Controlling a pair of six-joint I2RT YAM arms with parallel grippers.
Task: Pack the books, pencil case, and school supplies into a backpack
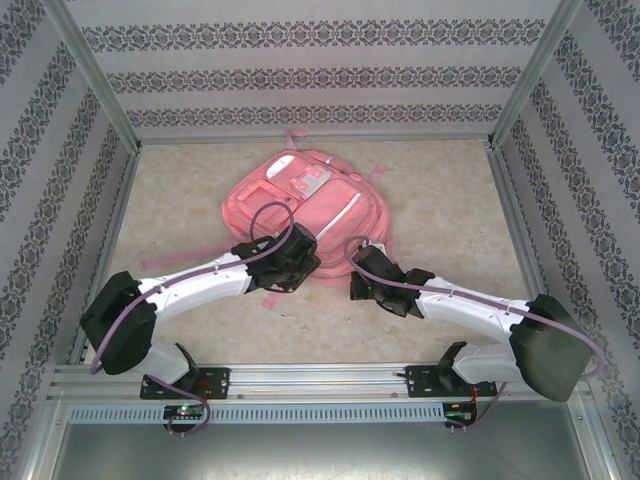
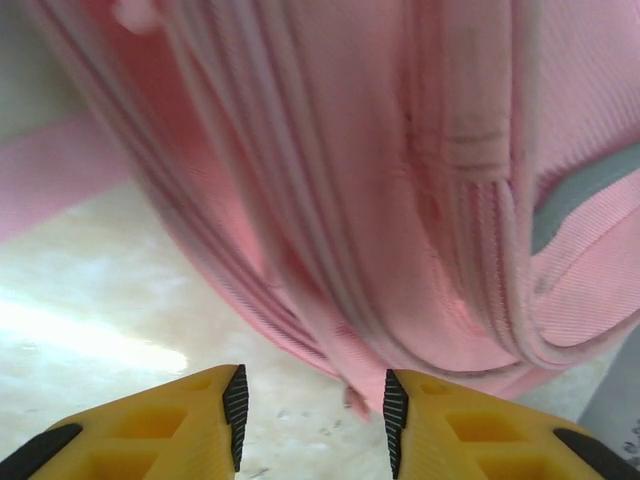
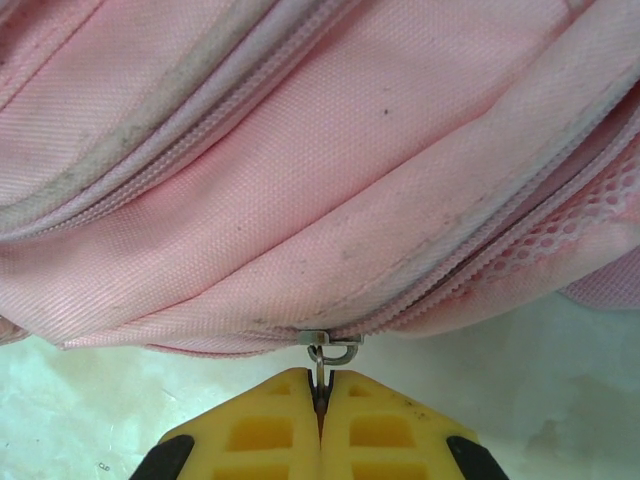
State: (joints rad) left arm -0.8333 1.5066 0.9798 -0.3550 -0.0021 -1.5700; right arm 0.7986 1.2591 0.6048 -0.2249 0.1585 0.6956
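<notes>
Backpack [image 1: 305, 205] lies flat mid-table [image 1: 450, 220], slightly toward the far side, front pockets up, bottom edge toward the arms. Both arms reach in at that near edge, and their wrists cover part of it from above. Left gripper [image 2: 312, 405] sits at the bag's near-left corner with its jaws spread. There's a clear gap between the black pads [image 2: 236, 415], with bare table under it. A small pink tip of the bag's seam pokes into that gap near the right pad; I can't tell if it touches. The left wrist view is soft and blurred up close, so the seams and piping read only as pink ridges. A pink strap [image 2: 60, 170] runs off the left of the frame, its end cut off. Right gripper [image 3: 321, 395] is at the near-right edge of the bag, fingers pressed together and pinching the metal zipper pull [image 3: 322, 352]. The pull's lower part is hidden between the fingers; only the loop and slider top show. The zipper [image 3: 470, 270] it belongs to runs up to the right along a grubby seam, beside a mesh panel [image 3: 570, 225] that is cut off at the frame edge. From above, pale shapes [image 1: 300, 180] sit at the bag's upper front pocket, too small to identify. What the bag holds is hidden.
</notes>
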